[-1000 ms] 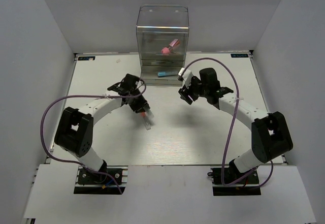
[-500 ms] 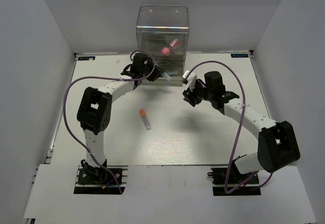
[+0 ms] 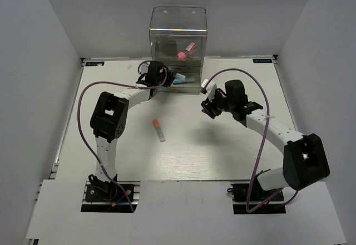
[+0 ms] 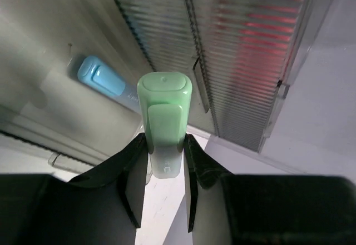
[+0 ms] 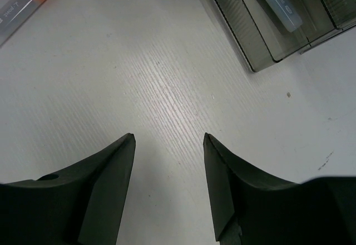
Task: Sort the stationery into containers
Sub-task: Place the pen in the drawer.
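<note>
Shift noted: left tool [image 4: 165, 148], clamped on a green-capped marker [image 4: 164, 103], has swung from mid-frame to the drawer box [image 3: 178, 21] at upper centre; we judge release next. Right tool [image 5: 169, 140] gapes empty; orange-capped marker [image 3: 159, 129] waits mid-frame.

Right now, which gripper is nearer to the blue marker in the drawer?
Left. The left gripper, holding a green marker, is at the drawer, just beside the blue marker; the right gripper hovers over the table, farther to its right.
</note>
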Controlling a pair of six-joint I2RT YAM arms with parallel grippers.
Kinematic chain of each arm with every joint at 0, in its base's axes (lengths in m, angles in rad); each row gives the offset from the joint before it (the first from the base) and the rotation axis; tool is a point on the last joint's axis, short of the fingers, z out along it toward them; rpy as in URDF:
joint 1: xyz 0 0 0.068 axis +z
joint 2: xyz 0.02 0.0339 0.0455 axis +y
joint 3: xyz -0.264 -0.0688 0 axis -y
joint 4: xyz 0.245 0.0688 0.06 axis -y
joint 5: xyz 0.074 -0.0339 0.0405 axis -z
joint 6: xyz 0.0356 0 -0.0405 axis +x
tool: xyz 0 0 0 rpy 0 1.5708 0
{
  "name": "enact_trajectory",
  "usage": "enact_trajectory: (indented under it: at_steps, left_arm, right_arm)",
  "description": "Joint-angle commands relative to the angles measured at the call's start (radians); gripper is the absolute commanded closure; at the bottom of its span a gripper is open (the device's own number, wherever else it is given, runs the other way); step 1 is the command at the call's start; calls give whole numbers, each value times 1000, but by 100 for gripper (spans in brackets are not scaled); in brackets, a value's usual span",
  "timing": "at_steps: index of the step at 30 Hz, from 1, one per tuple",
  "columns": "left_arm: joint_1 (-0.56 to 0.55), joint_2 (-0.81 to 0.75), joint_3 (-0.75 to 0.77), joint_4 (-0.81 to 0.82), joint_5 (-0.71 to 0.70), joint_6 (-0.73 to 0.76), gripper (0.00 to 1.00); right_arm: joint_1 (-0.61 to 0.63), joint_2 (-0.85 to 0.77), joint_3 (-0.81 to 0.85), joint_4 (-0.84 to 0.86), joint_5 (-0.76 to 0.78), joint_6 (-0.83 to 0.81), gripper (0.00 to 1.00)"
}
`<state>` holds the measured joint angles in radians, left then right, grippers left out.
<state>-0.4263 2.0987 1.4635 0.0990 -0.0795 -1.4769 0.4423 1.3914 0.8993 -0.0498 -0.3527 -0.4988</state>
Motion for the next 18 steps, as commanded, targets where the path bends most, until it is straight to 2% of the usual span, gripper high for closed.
enact_trajectory:
  at_steps: [1,3,4,5,10,15,18]
  left_arm:
    - [6,7,41,-4,-42,-34,64]
    - [6,7,41,-4,-42,-34,55]
    - [6,7,41,-4,-42,-34,51]
    - [6,7,41,-4,-31,-34,46]
    - [6,-5,21,31,1,-25,38]
    - [6,-80,-32,74,50,47,38]
    - [-3,-201,-113,103,50,162,38]
  right_arm:
    - [-4,-15,1,27,-37,14,40]
    - [-1,-9,3,27,-43,16,39]
    - [-2,-9,3,27,-51,10,30]
    - [-2,-6,7,21,-60,5,27]
    - [4,15,23,7,-109,-12,26]
    - [12,49,59,-22,-204,-29,26]
    - [27,93,98,-62,-248,-33,29]
